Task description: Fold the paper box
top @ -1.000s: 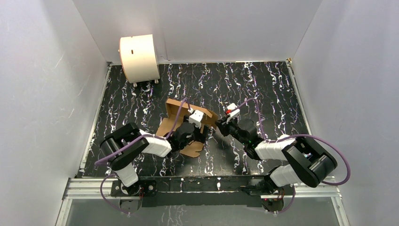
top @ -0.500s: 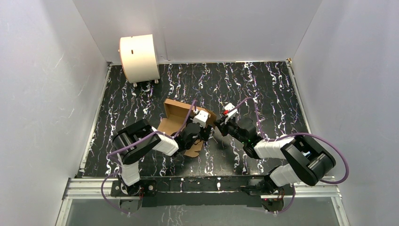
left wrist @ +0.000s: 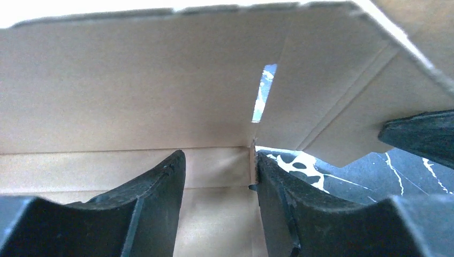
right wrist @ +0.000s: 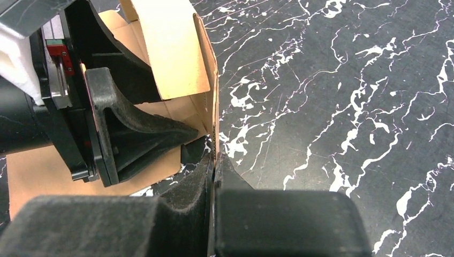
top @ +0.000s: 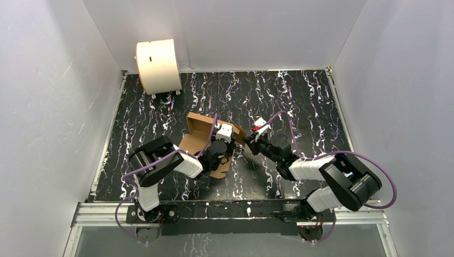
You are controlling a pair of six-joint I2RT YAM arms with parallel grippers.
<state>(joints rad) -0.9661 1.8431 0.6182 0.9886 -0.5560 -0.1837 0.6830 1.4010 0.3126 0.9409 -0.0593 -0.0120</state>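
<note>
The brown cardboard paper box (top: 199, 134) lies partly folded at the middle of the table, its far wall raised. My left gripper (top: 227, 149) reaches into it from the near left; in the left wrist view its fingers (left wrist: 155, 198) stand apart over the box floor (left wrist: 214, 214), open, facing the raised wall (left wrist: 134, 85). My right gripper (top: 247, 142) is shut on the edge of the box's right flap (right wrist: 214, 107), which stands upright between its fingertips (right wrist: 216, 166). The left gripper's fingers (right wrist: 144, 134) show just left of that flap.
A cream-white cylindrical drum (top: 157, 65) stands at the far left corner. The black marbled table (top: 300, 101) is walled by grey panels on three sides. A metal rail (top: 225, 208) runs along the near edge by the arm bases.
My left arm has moved right and forward, further into the box. The box has shifted slightly. My right gripper keeps its hold on the flap, almost still.
</note>
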